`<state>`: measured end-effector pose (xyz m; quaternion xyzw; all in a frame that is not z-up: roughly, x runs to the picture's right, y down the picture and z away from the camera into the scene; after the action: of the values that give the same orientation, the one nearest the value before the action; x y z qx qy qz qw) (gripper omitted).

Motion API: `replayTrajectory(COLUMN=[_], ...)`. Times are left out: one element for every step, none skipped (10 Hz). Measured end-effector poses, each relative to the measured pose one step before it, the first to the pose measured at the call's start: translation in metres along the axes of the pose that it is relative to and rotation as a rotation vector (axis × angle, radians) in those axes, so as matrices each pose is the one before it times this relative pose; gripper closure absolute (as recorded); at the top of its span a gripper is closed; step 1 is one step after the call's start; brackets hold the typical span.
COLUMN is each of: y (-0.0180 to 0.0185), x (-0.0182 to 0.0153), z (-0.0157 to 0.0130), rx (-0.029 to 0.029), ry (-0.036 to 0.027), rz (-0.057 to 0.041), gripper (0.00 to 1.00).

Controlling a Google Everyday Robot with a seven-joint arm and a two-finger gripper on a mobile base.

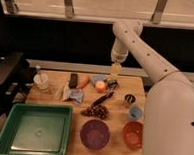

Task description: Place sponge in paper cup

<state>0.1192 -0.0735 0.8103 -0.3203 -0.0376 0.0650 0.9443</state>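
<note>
The sponge (97, 79) is a small pale-blue block at the back middle of the wooden table (115, 121), next to a small orange-pink ball (101, 87). The paper cup (40, 80) is whitish and stands at the table's back left. My gripper (115, 70) hangs on the white arm (143, 45) over the table's back edge. It is a little to the right of the sponge and above it, and far right of the paper cup. It holds nothing that I can see.
A green tray (34, 130) sits front left, with a purple bowl (95, 133) and an orange bowl (132, 133) to its right. A light-blue cup (135, 113), a dark metal cup (129, 99), a blue-white packet (72, 94), grapes (95, 111), a dark bar (73, 80) and a carrot (83, 81) crowd the middle.
</note>
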Motion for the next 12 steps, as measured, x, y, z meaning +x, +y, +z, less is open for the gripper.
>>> replayTrajectory(y=[-0.00001, 0.0, -0.00087, -0.00401, -0.00543, -0.00421, -0.00447, -0.00507, -0.00562, -0.0058, -0.00419, -0.00375], x=[0.00001, 0.0, 0.00008, -0.00149, -0.00175, -0.00402, -0.01125, -0.00808, -0.00307, 0.00446, -0.00212, -0.00318], z=[-0.00002, 0.00004, -0.00062, -0.00112, 0.0014, 0.00718, 0.00598, 0.0079, 0.00398, 0.00543, 0.00771, 0.00683], rx=[0.00003, -0.00006, 0.00273, 0.00666, -0.00052, -0.00411, 0.01215, 0.01363, 0.01936, 0.02948, 0.04166, 0.04827], ry=[-0.00004, 0.00002, -0.00111, -0.02161, -0.03607, -0.03329, 0.00029, 0.01155, 0.0044, 0.01873, 0.02559, 0.0405], rz=[0.00003, 0.00002, 0.00107, -0.01111, -0.02102, -0.06594, -0.05921, -0.05509, -0.0403, -0.03081, -0.03342, -0.0341], gripper=[0.2, 0.2, 0.2, 0.2, 0.2, 0.2, 0.2, 0.2, 0.2, 0.2, 0.2, 0.2])
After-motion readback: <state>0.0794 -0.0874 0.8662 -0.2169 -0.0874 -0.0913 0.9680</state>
